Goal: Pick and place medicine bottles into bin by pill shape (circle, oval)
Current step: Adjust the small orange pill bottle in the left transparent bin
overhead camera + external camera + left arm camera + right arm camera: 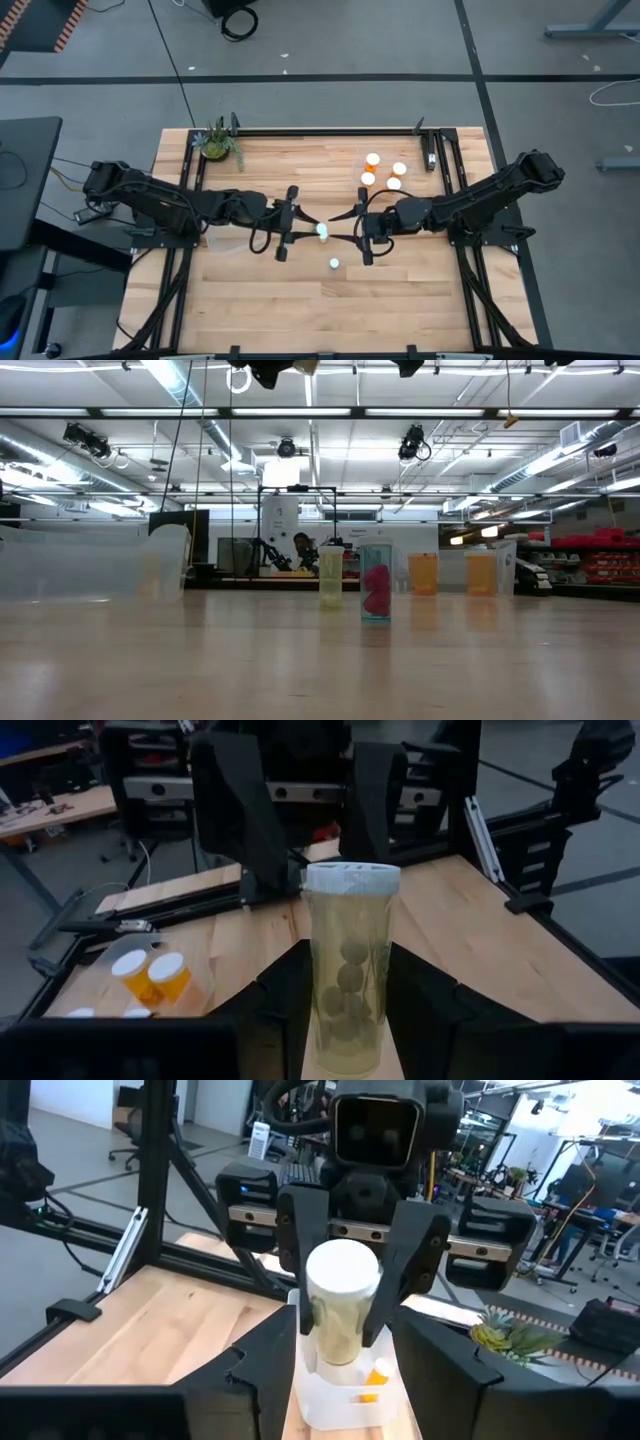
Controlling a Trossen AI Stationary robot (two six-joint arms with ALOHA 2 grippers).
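Your two arms meet over the middle of the counter (260, 300). The left pincer (300, 228) and the right pincer (350, 226) face each other with one bottle (322, 231) between them. Both wrist views show this clear, white-capped bottle (348, 970) upright with only the left pincer's fingers closed on its sides; round pills are inside. Another bottle (334, 264) stands alone at 5 o'clock from the held one. The orange bottles (383, 172) cluster at 1 o'clock. A small plant (217, 143) sits at 10 o'clock, near the counter's corner.
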